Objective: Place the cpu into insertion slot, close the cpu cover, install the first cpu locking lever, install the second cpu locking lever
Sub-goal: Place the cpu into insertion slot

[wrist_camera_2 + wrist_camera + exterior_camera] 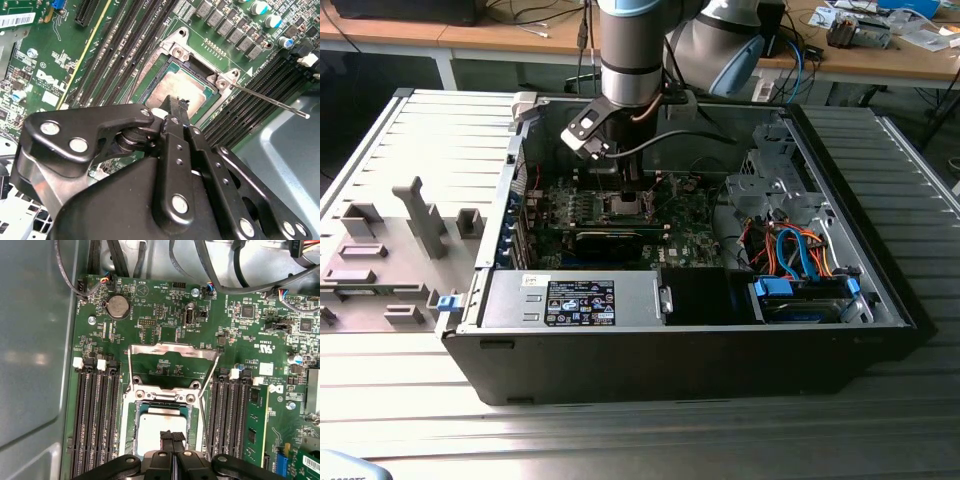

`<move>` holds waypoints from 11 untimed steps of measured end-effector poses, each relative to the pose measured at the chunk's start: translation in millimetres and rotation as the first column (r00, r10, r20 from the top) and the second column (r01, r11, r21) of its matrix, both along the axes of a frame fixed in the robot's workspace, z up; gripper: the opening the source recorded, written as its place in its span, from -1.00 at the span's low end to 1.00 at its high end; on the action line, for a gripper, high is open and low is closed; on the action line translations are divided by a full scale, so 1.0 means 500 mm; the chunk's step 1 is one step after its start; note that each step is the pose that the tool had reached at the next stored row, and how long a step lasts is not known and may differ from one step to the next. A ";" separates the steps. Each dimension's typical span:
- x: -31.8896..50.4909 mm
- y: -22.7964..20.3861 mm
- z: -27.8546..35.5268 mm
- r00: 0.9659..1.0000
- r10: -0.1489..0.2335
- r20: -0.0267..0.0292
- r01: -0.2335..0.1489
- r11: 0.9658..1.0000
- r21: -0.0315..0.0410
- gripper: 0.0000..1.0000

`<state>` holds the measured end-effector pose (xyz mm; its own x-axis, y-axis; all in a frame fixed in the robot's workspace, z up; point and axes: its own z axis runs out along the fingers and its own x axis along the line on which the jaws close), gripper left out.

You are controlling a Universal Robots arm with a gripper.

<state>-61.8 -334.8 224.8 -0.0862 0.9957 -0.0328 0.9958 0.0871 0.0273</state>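
So the cpu (150,426) is sitting flat in the socket (129,432), silver top up, right in the middle of the green motherboard (165,320). The gripper (172,434) is parked straight over it with its two black fingers pinched together and nothing between them. The tips sit at the cpu's top face, though I honestly can't tell if they're pressing on it or just a hair above. In the second wrist view it's the same deal, gripper (176,101) over the cpu (175,82). The cpu cover (172,351) is flipped up and open on the far side of the socket, and you can see board through its centre window. There's a thin locking lever (129,371) raised along one side of it and the other lever (212,377) raised along the opposite side. Black memory slots (95,420) run down both sides of the socket. In the exterior view the arm comes straight down into the open computer case (680,350), gripper (622,185) at the socket, just behind a black expansion card (610,238).
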 end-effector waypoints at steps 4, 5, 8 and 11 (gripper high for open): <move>0.000 0.0000 0.003 1.000 0.000 0.000 0.000 1.000 0.000 -0.79; 0.000 0.0000 0.004 1.000 0.000 0.000 0.000 1.000 0.000 -0.79; 0.000 0.0000 0.007 1.000 0.000 0.000 0.000 1.000 0.000 -0.79; 0.000 0.0000 0.012 1.000 0.000 0.000 0.000 1.000 0.000 -0.79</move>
